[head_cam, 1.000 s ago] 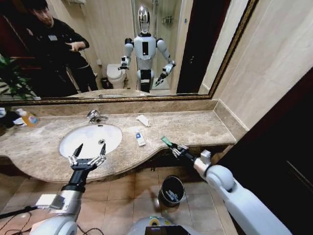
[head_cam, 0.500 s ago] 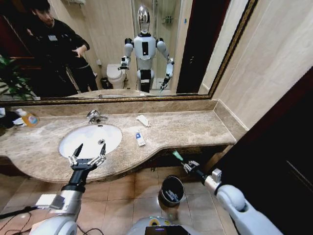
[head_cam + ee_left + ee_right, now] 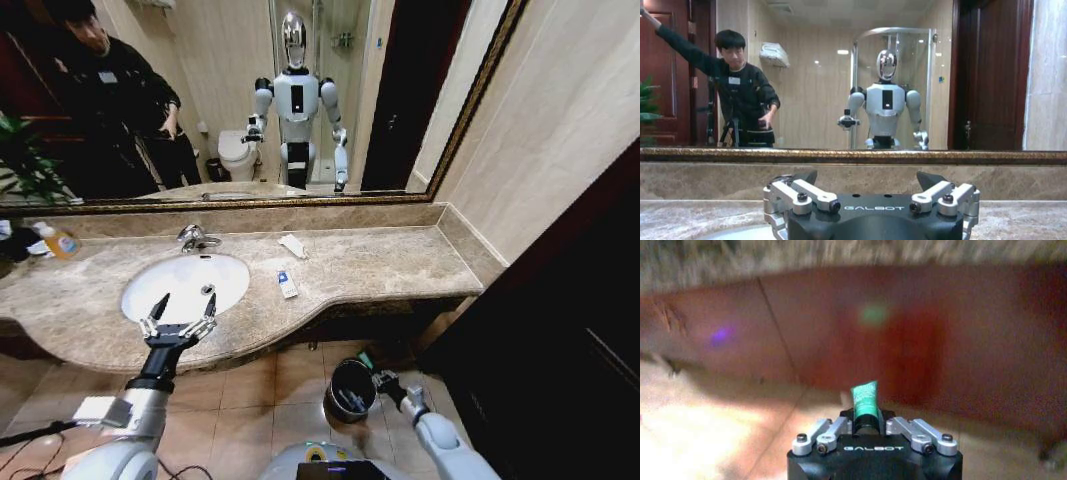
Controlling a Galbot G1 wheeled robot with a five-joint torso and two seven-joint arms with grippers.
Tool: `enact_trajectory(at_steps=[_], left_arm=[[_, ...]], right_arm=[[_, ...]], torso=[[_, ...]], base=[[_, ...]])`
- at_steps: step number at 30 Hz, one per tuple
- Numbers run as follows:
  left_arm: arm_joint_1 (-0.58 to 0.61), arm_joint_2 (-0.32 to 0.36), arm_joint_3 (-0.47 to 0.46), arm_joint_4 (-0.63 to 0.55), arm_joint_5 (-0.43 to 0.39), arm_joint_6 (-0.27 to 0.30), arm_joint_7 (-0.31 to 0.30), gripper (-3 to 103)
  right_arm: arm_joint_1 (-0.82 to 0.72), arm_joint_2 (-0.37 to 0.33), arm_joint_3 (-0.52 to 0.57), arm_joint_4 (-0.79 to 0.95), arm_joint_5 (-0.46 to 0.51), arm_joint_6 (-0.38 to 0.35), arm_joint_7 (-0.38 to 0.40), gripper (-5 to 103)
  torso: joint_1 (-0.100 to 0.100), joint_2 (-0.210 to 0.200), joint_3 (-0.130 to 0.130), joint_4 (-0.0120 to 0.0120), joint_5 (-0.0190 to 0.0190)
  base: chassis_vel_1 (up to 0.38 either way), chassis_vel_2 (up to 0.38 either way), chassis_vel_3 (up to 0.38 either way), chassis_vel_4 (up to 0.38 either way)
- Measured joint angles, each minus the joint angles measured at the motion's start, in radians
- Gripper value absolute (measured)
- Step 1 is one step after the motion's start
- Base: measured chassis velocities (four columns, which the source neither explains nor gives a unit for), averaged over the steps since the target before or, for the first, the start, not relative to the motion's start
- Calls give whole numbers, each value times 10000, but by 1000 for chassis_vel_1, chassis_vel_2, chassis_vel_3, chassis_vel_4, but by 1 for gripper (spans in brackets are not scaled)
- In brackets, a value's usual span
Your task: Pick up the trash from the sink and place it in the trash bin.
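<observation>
My right gripper (image 3: 378, 376) is down below the counter, shut on the green tube (image 3: 366, 358), just right of the small black trash bin (image 3: 350, 392). In the right wrist view the green tube (image 3: 865, 401) pokes out between the closed fingers (image 3: 833, 430) of that gripper (image 3: 867, 423). My left gripper (image 3: 181, 315) hangs open over the front rim of the white sink (image 3: 185, 283), nothing between its fingers; it (image 3: 867, 180) faces the mirror. A blue-white packet (image 3: 287, 284) and a white sachet (image 3: 292, 245) lie on the counter right of the basin.
The beige marble counter (image 3: 400, 265) overhangs the tiled floor (image 3: 250, 400) where the bin stands. A chrome tap (image 3: 195, 238) sits behind the basin. An orange-labelled soap bottle (image 3: 57, 241) stands far left. A dark wall (image 3: 560, 330) closes the right side.
My right arm has dropped from the counter's front edge to below the counter, beside the bin, still carrying the green tube. The left arm has not moved.
</observation>
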Motion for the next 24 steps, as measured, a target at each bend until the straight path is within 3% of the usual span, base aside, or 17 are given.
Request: enact_trajectory(at_steps=[10, 24], left_arm=[[0, 0, 0, 0, 0, 0, 0, 100], [0, 0, 0, 0, 0, 0, 0, 100]], right_arm=[[736, 559, -192, -2184, -359, 1017, 562, 20], [821, 170, -80, -2741, -112, 1284, 468, 20]], torso=[[0, 0, 0, 1, -2], [0, 0, 0, 0, -3]], base=[[0, 0, 0, 0], [0, 0, 0, 0]])
